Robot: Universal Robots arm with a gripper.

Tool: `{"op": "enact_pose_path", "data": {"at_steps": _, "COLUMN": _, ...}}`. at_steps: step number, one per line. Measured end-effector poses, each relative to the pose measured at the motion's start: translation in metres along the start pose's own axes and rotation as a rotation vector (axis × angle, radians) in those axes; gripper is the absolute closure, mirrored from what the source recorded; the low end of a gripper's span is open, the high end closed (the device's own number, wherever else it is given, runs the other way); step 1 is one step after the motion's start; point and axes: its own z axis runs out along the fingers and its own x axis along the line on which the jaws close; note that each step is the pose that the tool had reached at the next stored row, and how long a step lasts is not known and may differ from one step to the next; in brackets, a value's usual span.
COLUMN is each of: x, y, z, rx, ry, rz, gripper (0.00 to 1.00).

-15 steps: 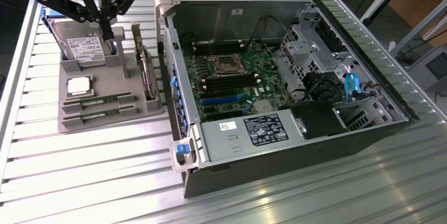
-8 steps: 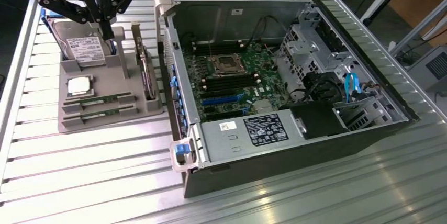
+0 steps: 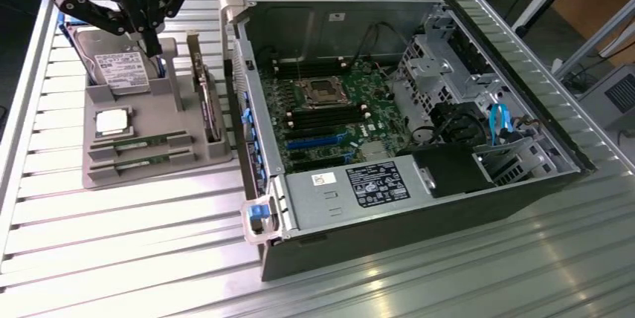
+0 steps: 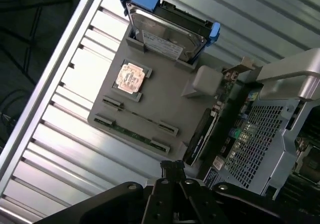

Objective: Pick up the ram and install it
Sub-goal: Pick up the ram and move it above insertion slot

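My gripper hangs over the gray holder, fingers pinched together, empty. Wrist view catches the ram from above; exterior view gives the open case's motherboard.

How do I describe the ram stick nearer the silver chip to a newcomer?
Find the grey tray on the exterior view's left of the open computer case. Two thin green sticks lie there side by side; this ram is the one beside the square silver chip, its twin farther off.
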Motion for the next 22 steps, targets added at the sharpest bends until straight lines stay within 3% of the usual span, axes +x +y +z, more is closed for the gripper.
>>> {"op": "enact_pose_path", "data": {"at_steps": 12, "x": 0.0000, "y": 0.0000, "z": 0.0000, "rx": -0.0048, "ry": 0.0089, "rz": -0.206, "gripper": 0.90}}
{"op": "enact_pose_path", "data": {"at_steps": 22, "x": 0.0000, "y": 0.0000, "z": 0.0000, "rx": -0.0103, "ry": 0.0186, "rz": -0.436, "gripper": 0.90}}
